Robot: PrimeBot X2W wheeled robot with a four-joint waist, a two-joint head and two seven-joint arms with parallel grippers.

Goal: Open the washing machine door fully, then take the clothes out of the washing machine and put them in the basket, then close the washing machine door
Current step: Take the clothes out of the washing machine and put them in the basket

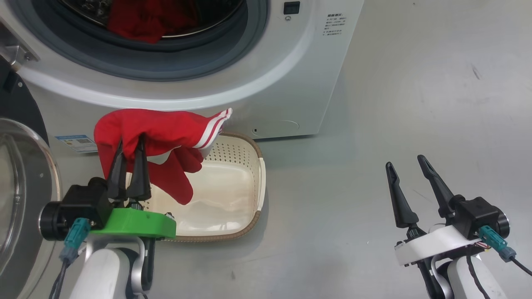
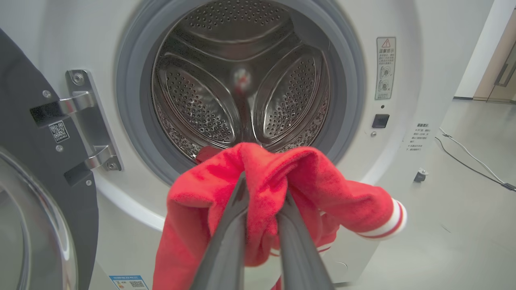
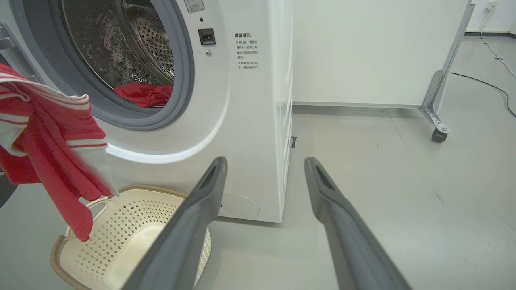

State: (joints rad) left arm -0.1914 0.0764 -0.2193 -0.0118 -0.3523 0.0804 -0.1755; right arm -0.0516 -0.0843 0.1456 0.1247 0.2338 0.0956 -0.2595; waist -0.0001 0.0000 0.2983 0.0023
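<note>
**Red garment held over the basket by the left gripper**

The left gripper [image 1: 131,141] was clamped narrowly on a red garment [image 1: 162,128] with white striped cuffs. Its two dark fingers pinched a fold near the top of the cloth. The garment hung in the air in front of the washing machine [image 1: 266,83], below the drum opening. Its loose end dangled over the left part of the cream basket [image 1: 262,182]. The cloth did not touch the basket's bottom.

The basket stood on the grey floor [image 1: 415,104], just in front of the machine's lower panel. The washing machine door [image 1: 20,187] was swung open on its hinges at the robot's left, with the clear glass bowl facing outward.

A second red garment [image 1: 145,20] lay at the bottom of the steel drum [image 2: 242,80], just behind the grey rubber seal.

The right gripper [image 1: 404,162] hovered well apart to the right above the floor. Its fingers were spread wide and held nothing.
</note>
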